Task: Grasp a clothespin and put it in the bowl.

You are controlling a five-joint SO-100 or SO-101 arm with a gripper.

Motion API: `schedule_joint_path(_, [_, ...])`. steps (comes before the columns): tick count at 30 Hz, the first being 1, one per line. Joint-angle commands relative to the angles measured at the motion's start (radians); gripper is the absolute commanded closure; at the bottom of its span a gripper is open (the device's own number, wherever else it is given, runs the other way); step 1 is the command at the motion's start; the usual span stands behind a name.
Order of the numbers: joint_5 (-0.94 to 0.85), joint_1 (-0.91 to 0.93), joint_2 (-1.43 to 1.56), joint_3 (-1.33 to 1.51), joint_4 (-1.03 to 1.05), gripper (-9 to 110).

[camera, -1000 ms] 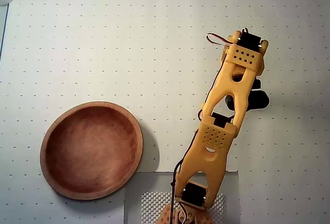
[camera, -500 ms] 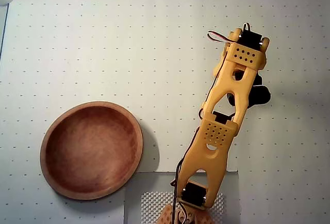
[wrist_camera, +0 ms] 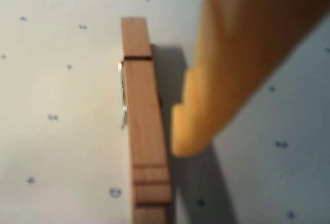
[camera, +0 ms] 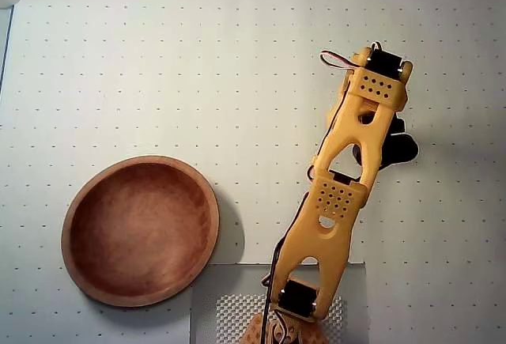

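The clothespin (wrist_camera: 144,126) is lying flat on the dotted white desk (camera: 158,59), running top to bottom in the wrist view, metal spring on its left edge. One blurry orange finger (wrist_camera: 206,116) sits just to its right, very close. Can't tell how wide the jaws are, only that finger shows. Overhead, the arm (camera: 340,194) covers the pin, and the bowl (camera: 141,230) is well off to the left, empty.

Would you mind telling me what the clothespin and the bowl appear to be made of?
The clothespin looks like pale, unfinished wood: faint grain, matte faces and cut grooves, with a thin shiny wire, probably steel, along its side. The bowl seems to be turned wood, reddish-brown and mottled inside with a lighter tan rim, matte rather than glossy.
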Motion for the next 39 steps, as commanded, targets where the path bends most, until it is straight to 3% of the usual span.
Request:
schedule_joint_path(1, [-0.035,0.008,0.021,-0.063,-0.002,73])
schedule_joint_path(39, [-0.051,0.037,-0.005,-0.064,-0.112,73])
